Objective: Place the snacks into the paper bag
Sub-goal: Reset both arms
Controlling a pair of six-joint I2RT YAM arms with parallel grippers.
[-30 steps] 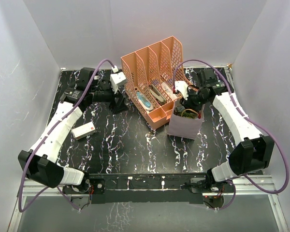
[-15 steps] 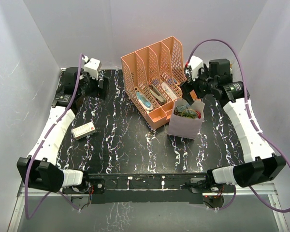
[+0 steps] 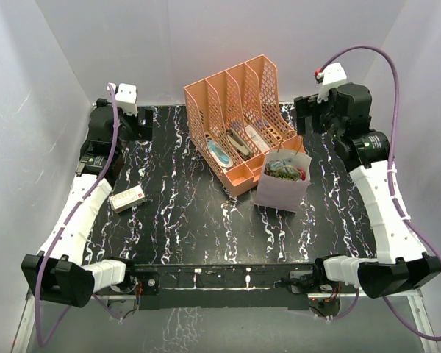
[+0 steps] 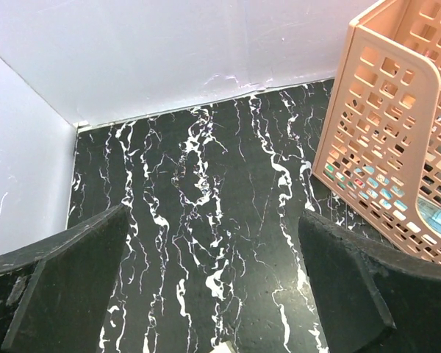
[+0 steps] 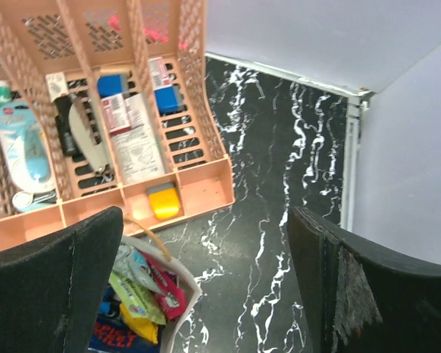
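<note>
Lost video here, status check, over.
Open, empty: left hand, right hand. The snacks sit in the paper bag. A white-red box lies on the table, left side. Bag mouth unobstructed.

You're looking at a table that's showing black marble-look, white-veined, slight sheen. Organiser is reading smooth peach plastic mesh. Paper bag is looking matt. Snacks, lower left, are shining as glossy film. Right gripper: fingers are showing matt black plastic, scuffed grey.
</note>
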